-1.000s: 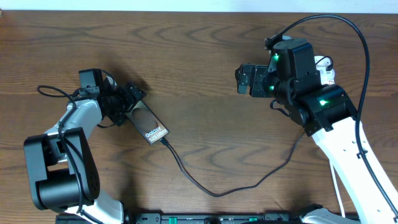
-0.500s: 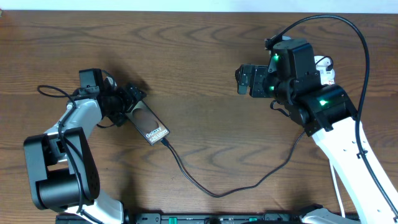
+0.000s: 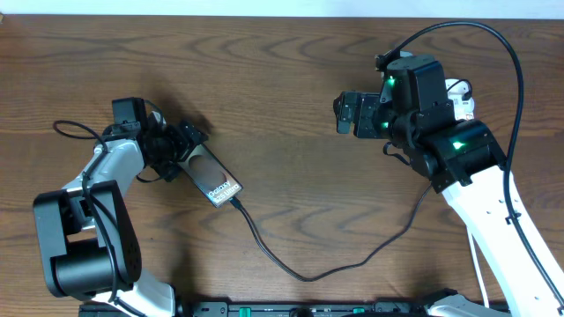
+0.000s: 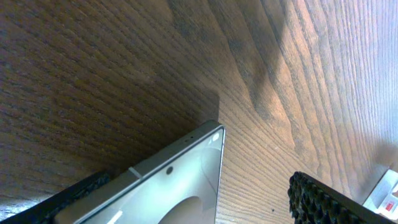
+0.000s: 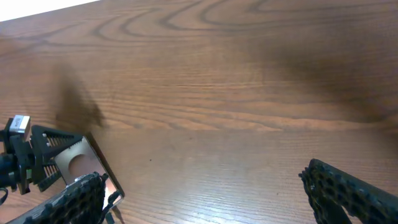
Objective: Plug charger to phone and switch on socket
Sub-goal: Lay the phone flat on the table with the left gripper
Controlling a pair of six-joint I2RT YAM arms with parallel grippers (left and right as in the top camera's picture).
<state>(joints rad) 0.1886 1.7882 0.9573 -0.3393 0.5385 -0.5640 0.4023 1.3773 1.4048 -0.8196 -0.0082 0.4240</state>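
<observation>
Phone (image 3: pixel 214 179) left of centre in the overhead frame, flat on the bench (image 3: pixel 282 70), slanted, screen up, upper end toward the upper left. Charger (image 3: pixel 304 276) at the phone's lower right end, tip seemingly seated in the port, though too small to confirm. Thin black cable from there down to the bottom middle of the frame, then up and right, out of sight under the right arm. Socket (image 3: pixel 457 91) only partly visible at upper right, a white patch behind the right arm's wrist; switch not discernible.

Left gripper (image 3: pixel 185 148) wide, astride the phone's upper end, one finger close by the phone's edge, bare wood between the other finger and the phone: no clamp. Right gripper (image 3: pixel 342 114) equally wide, empty, over the bench right of centre.

Change over the last second: slight. Phone turned a little, a paler edge now showing along one long side; cable and right arm as before. Likely meaning: plugging done or nearly so, left gripper merely straightening or letting go of the phone. Switching on the socket yet to come, probably work for the right gripper, the nearer one.

Bench of dark brown wood, strong grain, matt. Pale strip along the top edge of the overhead frame; nothing more of the room in view.
</observation>
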